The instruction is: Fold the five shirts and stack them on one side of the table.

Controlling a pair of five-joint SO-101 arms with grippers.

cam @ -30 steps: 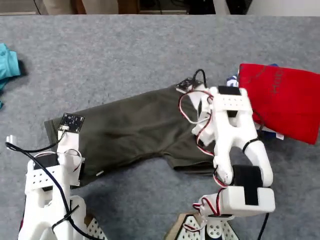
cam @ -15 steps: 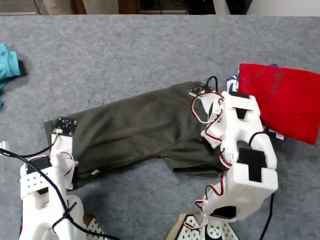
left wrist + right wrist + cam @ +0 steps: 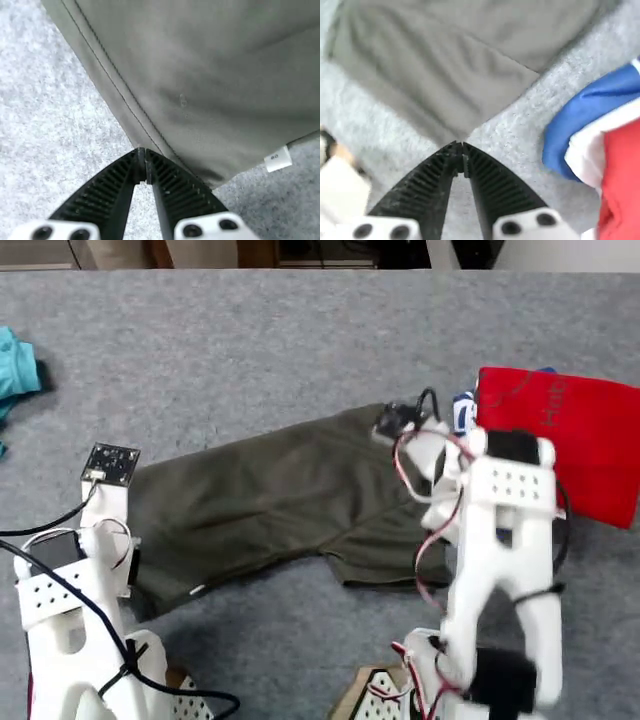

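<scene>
An olive shirt (image 3: 270, 495) lies spread across the middle of the grey table. In the left wrist view my left gripper (image 3: 142, 162) is shut, its tips just above the stitched hem of the olive shirt (image 3: 210, 75) near a small white tag (image 3: 277, 159). My right gripper (image 3: 459, 150) is shut as well, its tips above a corner of the olive shirt (image 3: 445, 60). From above, the left arm (image 3: 75, 580) stands over the shirt's left end and the right arm (image 3: 500, 510) over its right end.
A folded red shirt (image 3: 570, 440) rests on a blue-and-white one (image 3: 580, 130) at the table's right side, close to my right gripper. A teal shirt (image 3: 12, 365) lies at the far left edge. Bare grey table stretches behind the olive shirt.
Both arms have risen over the shirt's ends. The left wrist shifted left and away; the right arm swung right, toward the red shirt. The shirt's left edge stayed in place.
</scene>
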